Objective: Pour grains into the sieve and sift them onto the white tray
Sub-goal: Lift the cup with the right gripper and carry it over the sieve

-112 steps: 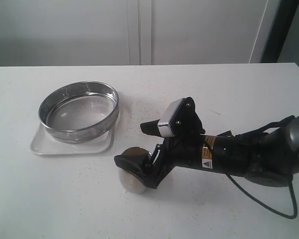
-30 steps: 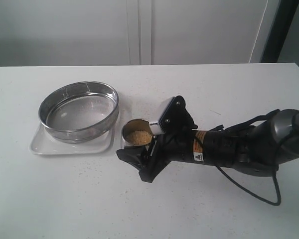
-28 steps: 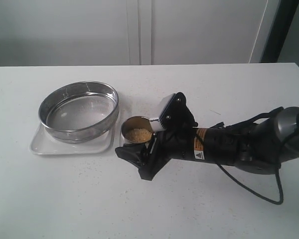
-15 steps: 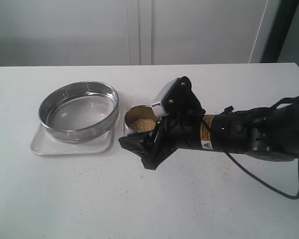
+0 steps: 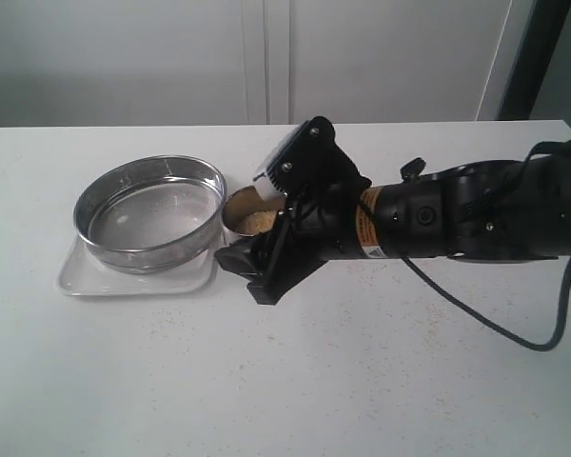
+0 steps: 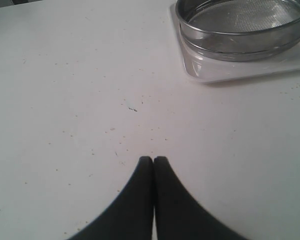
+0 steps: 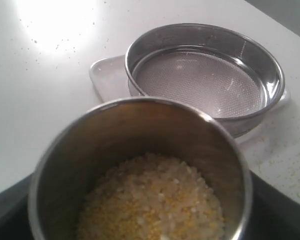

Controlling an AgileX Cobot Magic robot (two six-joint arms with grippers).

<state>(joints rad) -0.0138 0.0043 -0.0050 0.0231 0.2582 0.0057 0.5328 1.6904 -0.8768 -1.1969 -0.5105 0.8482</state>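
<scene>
The sieve (image 5: 152, 211), a wide steel ring with a mesh bottom, rests on the white tray (image 5: 76, 278) at the left of the table. My right gripper (image 5: 247, 238) is shut on a small steel cup (image 5: 240, 205), held just beside the sieve's right rim. The grains (image 5: 257, 222), yellow and whitish, lie inside the cup. In the right wrist view the cup (image 7: 225, 150) fills the foreground with the grains (image 7: 155, 200) in it, the sieve (image 7: 205, 75) and tray (image 7: 107, 72) beyond. My left gripper (image 6: 153, 160) is shut and empty over bare table, apart from the sieve (image 6: 240, 30).
Stray granules dot the tabletop (image 5: 285, 381) around the tray and in front of it. The black right arm (image 5: 457, 224) stretches across the table's right half, with a cable (image 5: 514, 333) looping below it. A white cabinet wall (image 5: 266, 57) stands behind the table.
The right gripper has carried the cup a little higher beside the sieve's right rim. The left gripper has stayed shut.
</scene>
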